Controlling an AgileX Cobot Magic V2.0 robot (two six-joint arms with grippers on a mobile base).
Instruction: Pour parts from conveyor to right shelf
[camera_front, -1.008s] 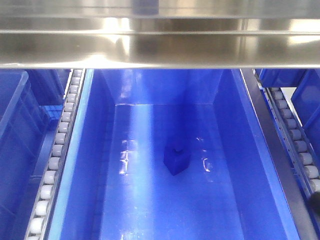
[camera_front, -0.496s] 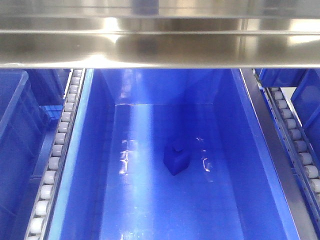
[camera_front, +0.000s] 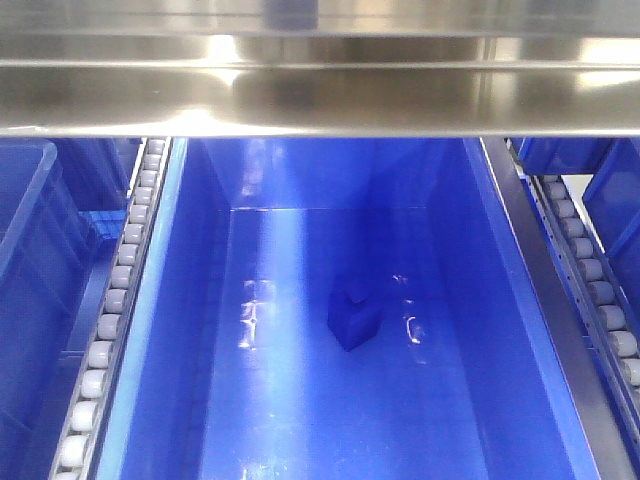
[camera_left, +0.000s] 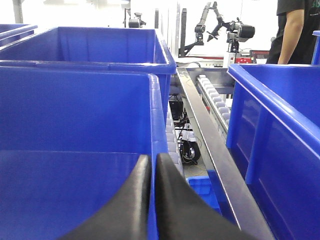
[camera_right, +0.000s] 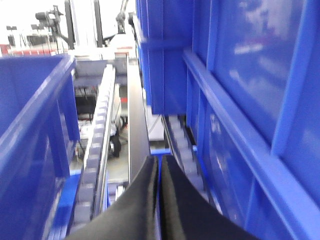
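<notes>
Front view: one part (camera_front: 352, 318) in the bin (camera_front: 160, 400), knob indistinct; left pincer (camera_left: 152, 162) and right pincer (camera_right: 160, 162) pressed together.

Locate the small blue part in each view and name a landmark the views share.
Front view: the small blue part lies on the floor of the middle bin, just right of centre.
Left wrist view: not visible.
Right wrist view: not visible.
Shared landmark: the grey roller rails between the blue bins.

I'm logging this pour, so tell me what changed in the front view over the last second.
The blue part in the bin lies just as before. A dark object at the lower right edge has left view. Bin, roller rails and steel shelf are unchanged.
</notes>
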